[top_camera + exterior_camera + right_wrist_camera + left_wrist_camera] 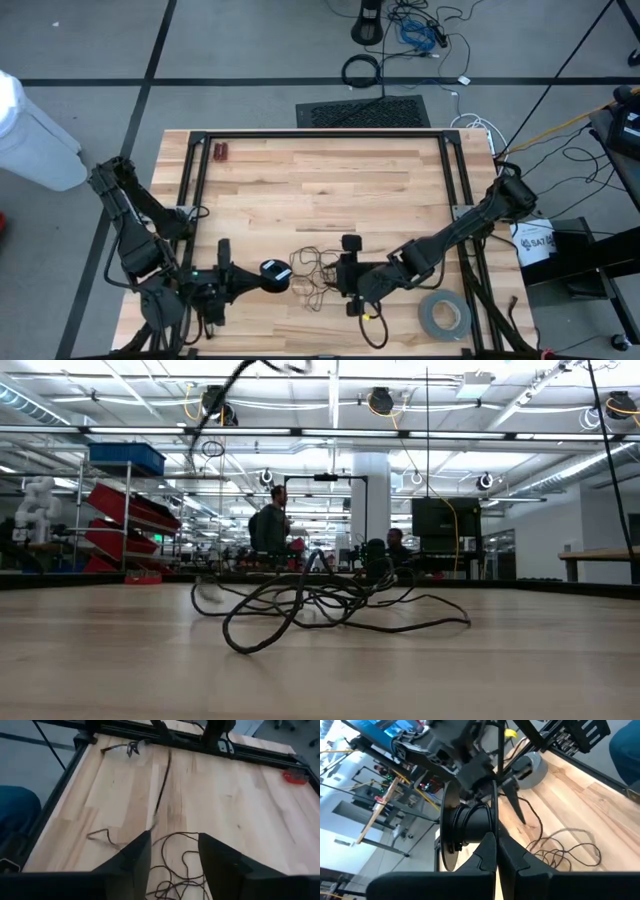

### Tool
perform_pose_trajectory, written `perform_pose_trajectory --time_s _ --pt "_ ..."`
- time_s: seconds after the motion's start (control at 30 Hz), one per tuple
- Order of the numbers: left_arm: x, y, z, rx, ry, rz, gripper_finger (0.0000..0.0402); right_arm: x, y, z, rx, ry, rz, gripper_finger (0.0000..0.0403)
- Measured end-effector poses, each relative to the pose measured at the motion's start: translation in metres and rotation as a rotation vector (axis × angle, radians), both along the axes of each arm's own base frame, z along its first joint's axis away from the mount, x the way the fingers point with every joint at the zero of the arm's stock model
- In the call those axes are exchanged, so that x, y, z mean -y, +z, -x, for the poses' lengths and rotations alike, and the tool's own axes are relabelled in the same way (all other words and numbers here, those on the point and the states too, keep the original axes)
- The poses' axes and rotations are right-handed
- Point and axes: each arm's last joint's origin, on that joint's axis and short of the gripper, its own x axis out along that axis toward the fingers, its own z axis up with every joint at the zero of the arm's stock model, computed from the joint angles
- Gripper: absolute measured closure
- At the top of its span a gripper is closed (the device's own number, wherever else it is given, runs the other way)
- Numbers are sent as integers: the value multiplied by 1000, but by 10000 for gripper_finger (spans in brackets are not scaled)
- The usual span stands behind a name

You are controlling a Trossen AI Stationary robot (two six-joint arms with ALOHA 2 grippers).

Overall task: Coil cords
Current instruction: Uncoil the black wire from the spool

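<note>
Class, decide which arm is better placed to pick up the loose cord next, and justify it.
Probably the right. Its gripper is open beside the loose cord, fingers well above the strands. The left gripper is shut on a black spool.

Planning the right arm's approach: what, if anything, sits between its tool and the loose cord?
Nothing visible does. The right tool stands open directly over the thin black cord's loose strands on the bare wooden table; the grey tape roll lies off to the side.

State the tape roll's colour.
Grey; the tape roll shows best in the high view.
</note>
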Motion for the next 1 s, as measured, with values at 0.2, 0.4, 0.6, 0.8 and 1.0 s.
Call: perform_pose_trajectory --time_s 0.2,0.4,0.6,0.8,1.0 --pt "-1 -5 0 -19 -3 -30 402 -4 30 6 93 48 1 238" --pt "-4 -7 -1 -39 7 -57 402 -12 55 9 249 115 -5 236" --pt "-7 -7 -5 -39 27 -51 402 -15 64 6 319 212 -58 236" --pt "-7 -10 -8 -45 37 -58 402 -15 64 6 327 209 -51 236" --pt "-6 -11 -9 -48 36 -63 402 -11 61 2 326 150 -30 236"
